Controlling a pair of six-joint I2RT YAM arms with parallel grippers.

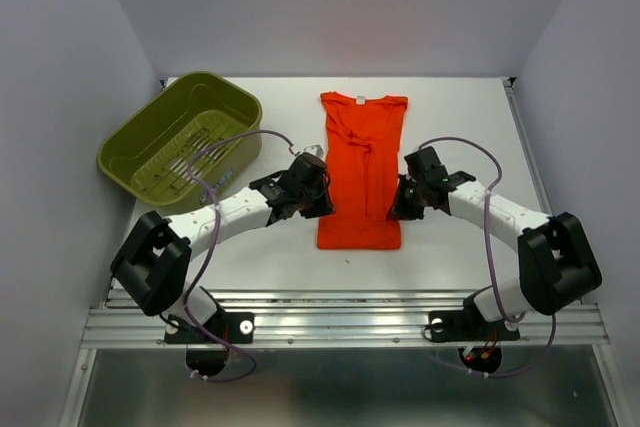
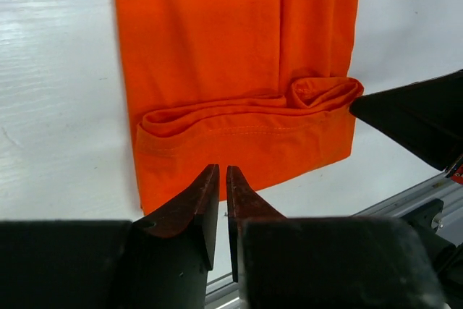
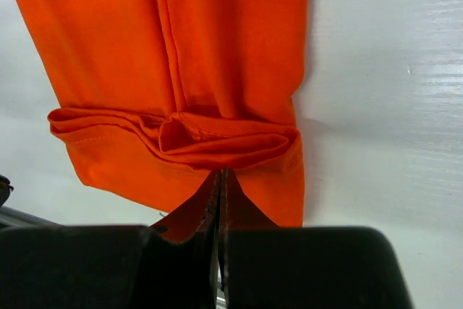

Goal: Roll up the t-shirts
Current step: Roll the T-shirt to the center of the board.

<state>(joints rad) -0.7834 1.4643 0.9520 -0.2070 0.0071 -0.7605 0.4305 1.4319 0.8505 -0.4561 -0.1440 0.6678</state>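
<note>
Left fingers [image 2: 194, 206] stand almost together, with only a thin slit between the tips and nothing in it. The tips hang over the near hem of the t-shirt [image 1: 362, 172], just short of a turned-over fold [image 2: 239, 110] that runs across the cloth. Right fingers [image 3: 189, 215] are pressed fully together, and their tips reach the cloth just on the hem side of the same fold. Whether they pinch any of it I cannot tell. Seen from above, the left fingers sit at the shirt's left edge and the right ones at its right edge, both near its lower end. The bright orange-red shirt lies flat in the middle of the white tabletop [image 1: 465, 122]. It is folded lengthwise into a narrow strip, collar at the far end and hem toward the arms' bases. An olive-green slotted basket [image 1: 148, 117] stands at the far left corner, apart from the shirt.
</note>
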